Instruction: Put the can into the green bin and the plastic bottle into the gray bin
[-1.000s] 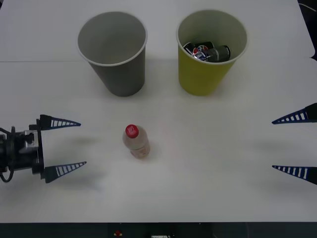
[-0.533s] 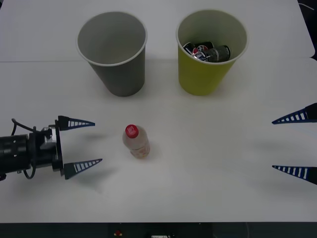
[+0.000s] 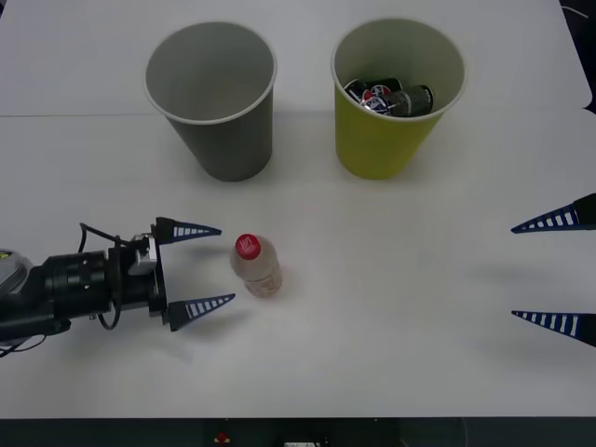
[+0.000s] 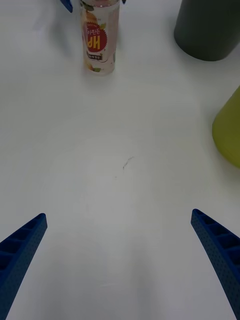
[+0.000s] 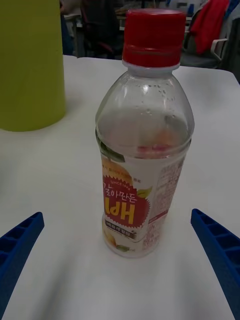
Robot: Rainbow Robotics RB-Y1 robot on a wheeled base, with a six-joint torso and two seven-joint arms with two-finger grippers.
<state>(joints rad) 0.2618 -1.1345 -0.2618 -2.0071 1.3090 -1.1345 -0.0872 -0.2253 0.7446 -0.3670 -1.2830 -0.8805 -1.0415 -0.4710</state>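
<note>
One arm sits nearer: the left gripper [image 3: 205, 267], jaws spread wide, faces the plastic bottle [image 3: 255, 265] just beside it. The bottle stands upright on the surface (probably empty), near the gray bin [image 3: 213, 98]; the right gripper [image 3: 554, 273], also spread, waits well apart.

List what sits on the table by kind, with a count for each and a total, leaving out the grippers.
Large tapered cup-shaped bins: 2, the gray bin and the yellow-green bin
Small clear plastic bottle with a red screw cap: 1, standing upright
Crushed dark cans inside the yellow-green bin: at least 2, exact number unclear
Total: at least 5
</note>
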